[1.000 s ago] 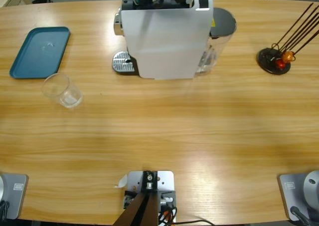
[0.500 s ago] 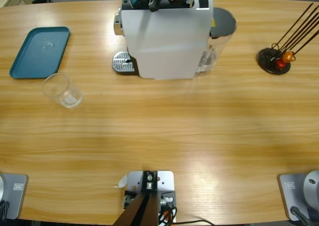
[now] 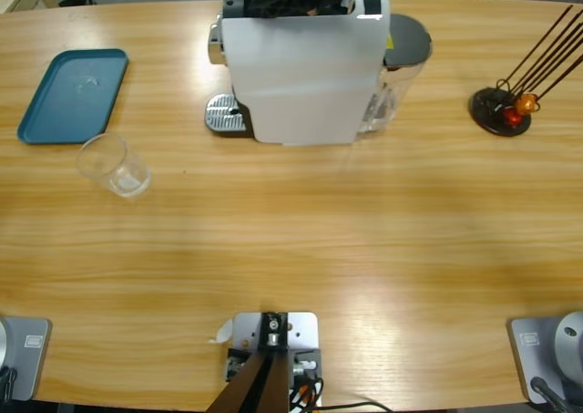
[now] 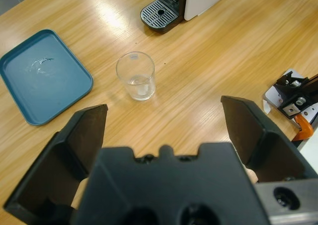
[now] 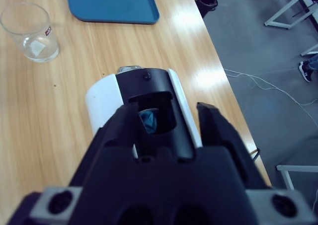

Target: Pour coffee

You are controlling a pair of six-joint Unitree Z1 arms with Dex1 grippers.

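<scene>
Black right gripper point(image 5: 166, 118) part-spread over white coffee machine point(image 3: 301, 71) top slot | left gripper point(image 4: 164, 130) wide-spread, idle | clear glass tumbler point(image 3: 113, 165) should be set on drip grate.

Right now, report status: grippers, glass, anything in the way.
Left gripper open, high above the table. Right gripper over the white coffee machine's open top slot, jaws apart. Clear empty glass beside the blue tray, not on the drip grille. Nothing in between.

No readable text anywhere; small white label on glass point(image 4: 135, 76) too small to read.
</scene>
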